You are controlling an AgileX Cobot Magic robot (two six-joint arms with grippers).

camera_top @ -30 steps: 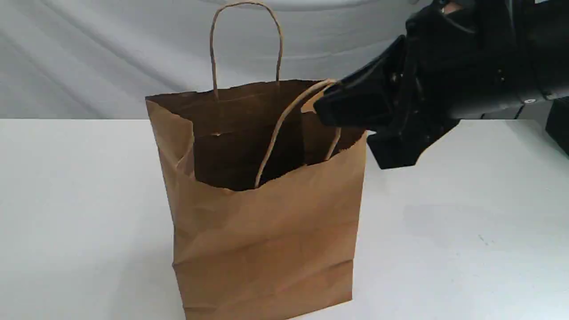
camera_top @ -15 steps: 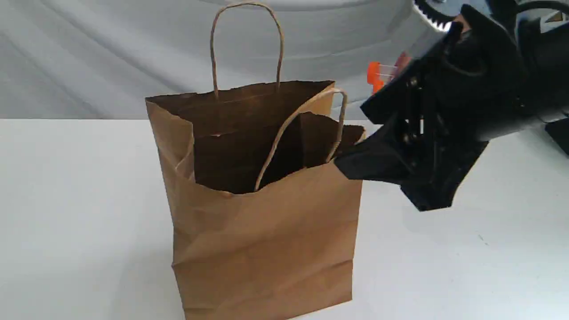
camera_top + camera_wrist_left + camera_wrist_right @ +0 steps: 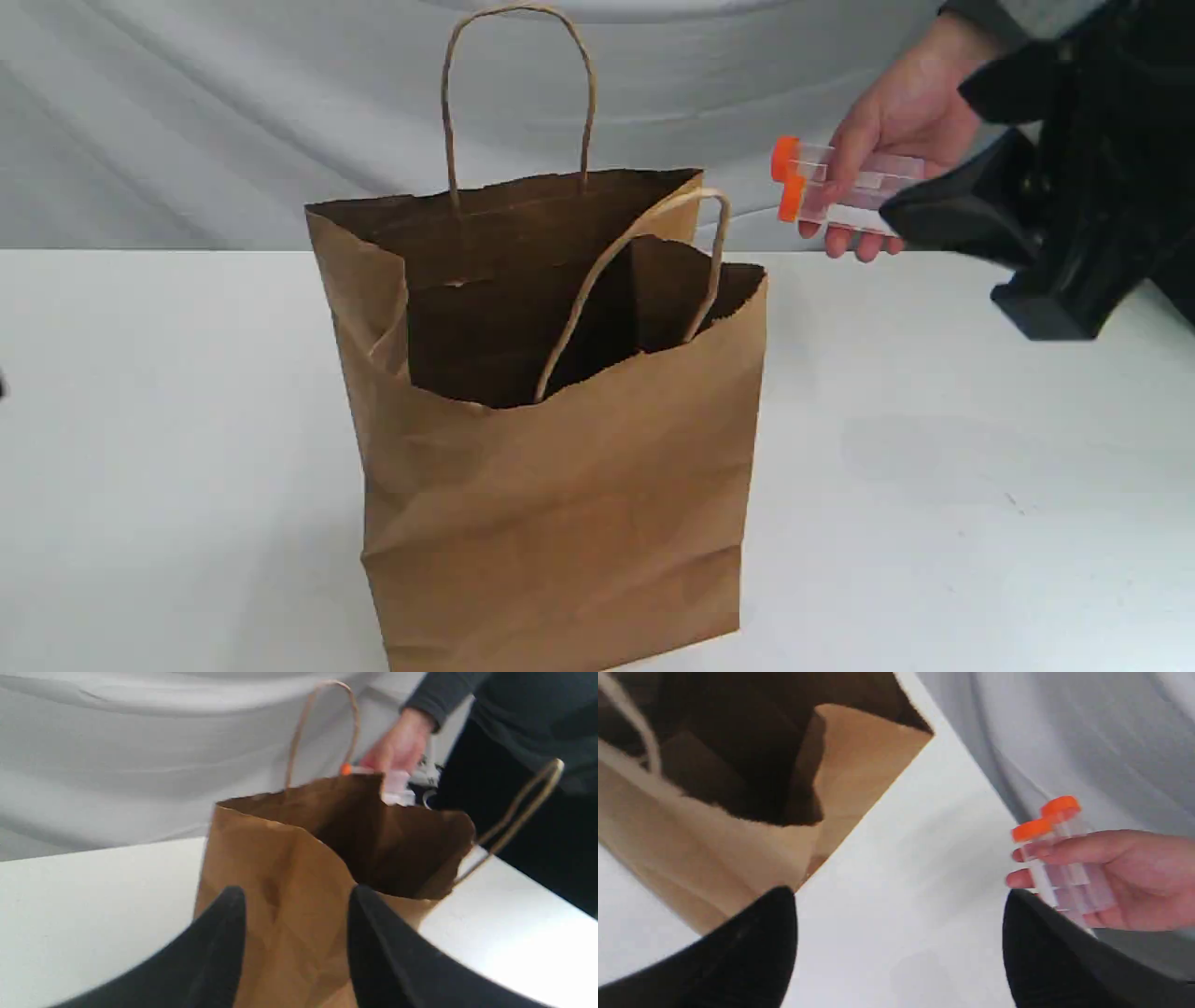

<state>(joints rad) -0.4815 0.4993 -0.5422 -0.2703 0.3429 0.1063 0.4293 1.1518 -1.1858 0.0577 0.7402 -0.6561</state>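
Observation:
A brown paper bag (image 3: 560,504) stands upright and open-mouthed in the middle of the white table (image 3: 980,523). To its right, a person's hand (image 3: 901,117) holds two clear tubes with orange caps (image 3: 826,191) in the air. My right gripper (image 3: 896,893) is open and empty, right of the bag. One of its black fingers (image 3: 943,219) sits just below that hand, close to the tubes (image 3: 1057,858). My left gripper (image 3: 294,891) is open and empty too, well to the left of the bag. What the bag contains is hidden in shadow.
The bag's two twisted paper handles (image 3: 518,84) stand up above its mouth. A white cloth backdrop (image 3: 233,121) hangs behind the table. A person in dark clothes (image 3: 523,765) stands beyond the bag in the left wrist view.
My right gripper has pulled back from the bag's mouth and near handle, moving right and up. This uncovered the hand with the tubes. The near handle settled upright.

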